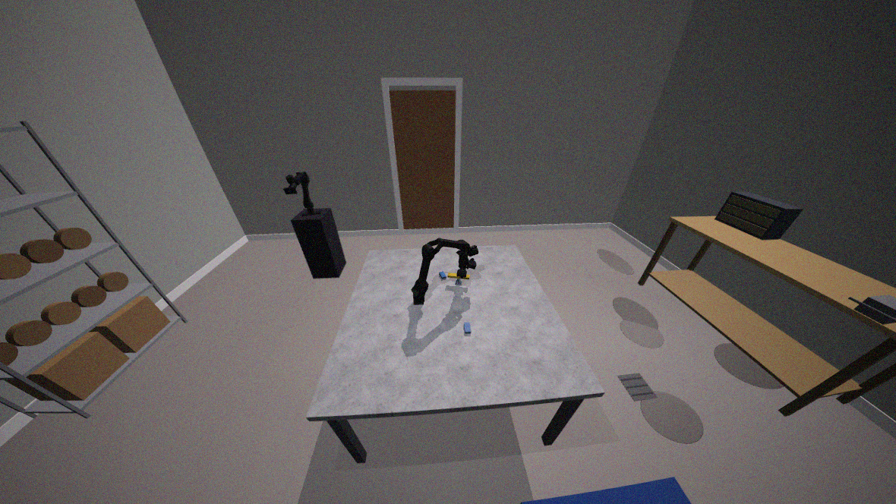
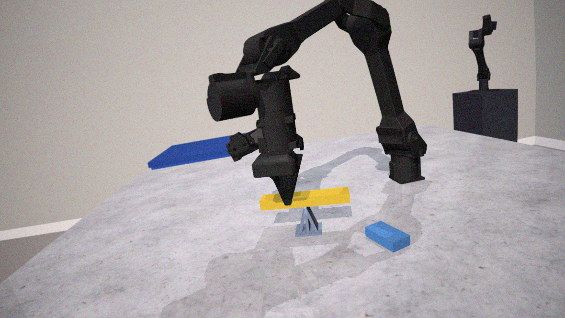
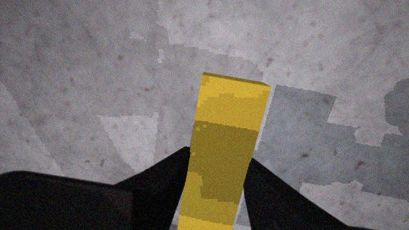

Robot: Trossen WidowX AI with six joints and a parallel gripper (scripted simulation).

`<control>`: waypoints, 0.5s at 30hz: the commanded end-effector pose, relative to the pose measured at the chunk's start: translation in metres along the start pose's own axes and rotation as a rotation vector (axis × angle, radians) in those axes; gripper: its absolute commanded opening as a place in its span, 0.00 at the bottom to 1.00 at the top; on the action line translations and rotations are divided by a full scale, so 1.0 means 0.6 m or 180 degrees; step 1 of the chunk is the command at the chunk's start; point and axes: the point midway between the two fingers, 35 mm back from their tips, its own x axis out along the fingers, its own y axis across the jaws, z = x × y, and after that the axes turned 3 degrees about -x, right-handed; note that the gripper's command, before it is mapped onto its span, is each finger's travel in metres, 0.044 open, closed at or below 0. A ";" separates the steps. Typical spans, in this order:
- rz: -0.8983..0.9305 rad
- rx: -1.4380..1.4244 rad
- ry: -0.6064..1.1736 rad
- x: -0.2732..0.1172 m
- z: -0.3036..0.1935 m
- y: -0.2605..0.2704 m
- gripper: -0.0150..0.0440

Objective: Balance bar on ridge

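The claw (image 1: 462,275) (image 2: 288,202) (image 3: 217,158) grips the bar (image 1: 452,275) (image 2: 327,197) (image 3: 230,107) off-centre (one finger on each side). The bar crosses over the top of the ridge (image 1: 459,282) (image 2: 309,227), clear of the table (image 1: 488,370) (image 2: 221,277) (image 3: 86,52). A blue block (image 1: 443,275) (image 2: 387,236) sits near the ridge.

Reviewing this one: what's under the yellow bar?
Under the yellow bar, the grey ridge stands on the table. The bar's underside is hidden, so I cannot tell whether they touch.
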 end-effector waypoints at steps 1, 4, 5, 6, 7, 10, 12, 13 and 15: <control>-0.0016 0.0009 0.0005 0.001 0.000 -0.001 0.25; -0.0016 0.0009 0.0005 0.001 0.000 -0.001 0.25; -0.0016 0.0009 0.0005 0.001 0.000 -0.001 0.25; 0.0000 0.0001 0.0000 0.000 0.000 0.000 0.25; 0.0000 0.0001 0.0000 0.000 0.000 0.000 0.25; 0.0000 0.0001 0.0000 0.000 0.000 0.000 0.25; 0.0000 0.0001 0.0000 0.000 0.000 0.000 0.25; 0.0000 0.0001 0.0000 0.000 0.000 0.000 0.25; 0.0000 0.0001 0.0000 0.000 0.000 0.000 0.25</control>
